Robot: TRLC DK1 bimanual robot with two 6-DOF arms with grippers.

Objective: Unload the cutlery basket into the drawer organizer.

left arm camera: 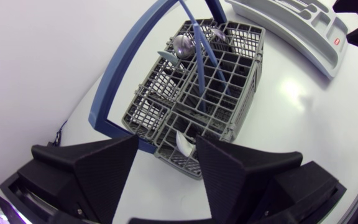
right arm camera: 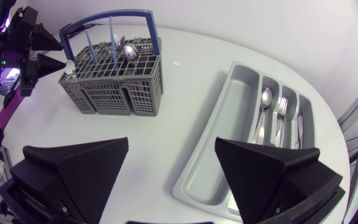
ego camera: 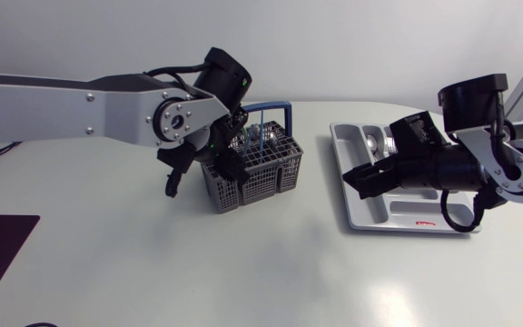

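Partly done: steel spoon (right arm camera: 265, 98), fork (right arm camera: 283, 109) in pale grey plastic drawer organizer (right arm camera: 229, 130); grey lattice cutlery basket (left arm camera: 229, 81) holds more utensils (left arm camera: 182, 43). Left gripper (left arm camera: 166, 155), right gripper (right arm camera: 173, 146) open, empty.

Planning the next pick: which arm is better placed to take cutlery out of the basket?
Probably left: the left gripper hangs open at the basket; the right gripper is open by the drawer organizer.

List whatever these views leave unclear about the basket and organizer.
Head view: the left gripper covers part of the cutlery basket; its pieces cannot be counted.
Head view: the right gripper hides most of the drawer organizer compartments.
Left wrist view: white piece in the basket, type unclear.
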